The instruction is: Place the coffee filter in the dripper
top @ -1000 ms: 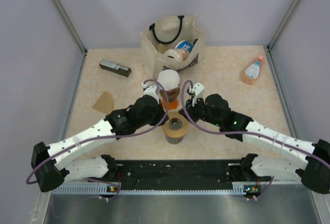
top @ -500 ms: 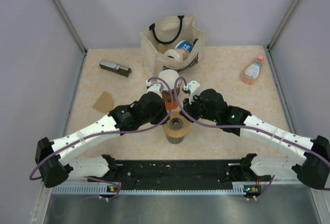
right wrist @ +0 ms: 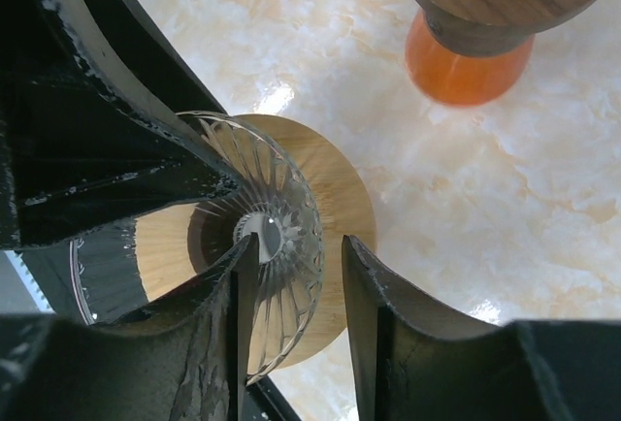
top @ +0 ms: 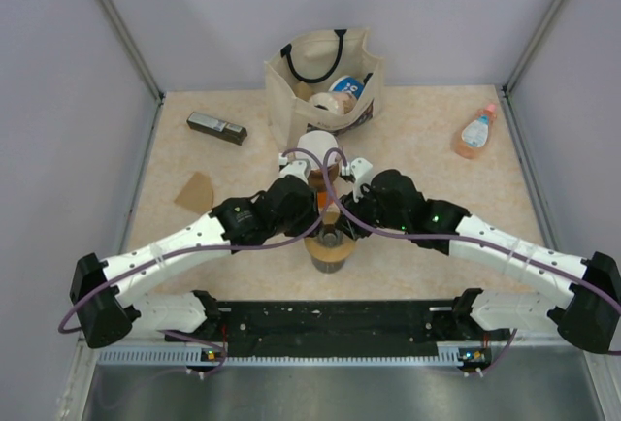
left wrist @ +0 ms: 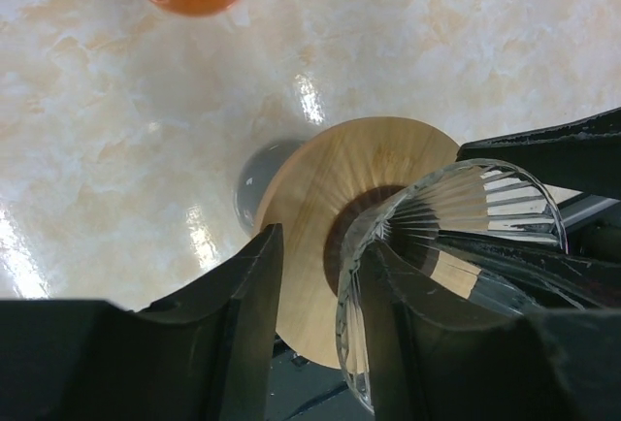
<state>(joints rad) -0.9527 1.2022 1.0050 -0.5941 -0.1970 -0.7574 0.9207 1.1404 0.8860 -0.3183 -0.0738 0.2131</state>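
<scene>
One ribbed cone, the dripper (left wrist: 466, 198), stands with its tip at the hole of a tan wooden ring (left wrist: 306, 183). The left gripper (left wrist: 320, 246) straddles the dripper's rim, released, with a gap beside the wall. The right gripper (right wrist: 301, 246) straddles the opposite rim; whether it pinches I cannot tell. The coffee filter (top: 316, 144) stands apart at 12 o'clock from both, partly hidden. An orange vessel (right wrist: 466, 72) stands near the ring.

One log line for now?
left gripper: astride rim of clear ribbed cone dripper | right gripper: same rim | grip: unconfirmed | white paper coffee filter: outside dripper
</scene>
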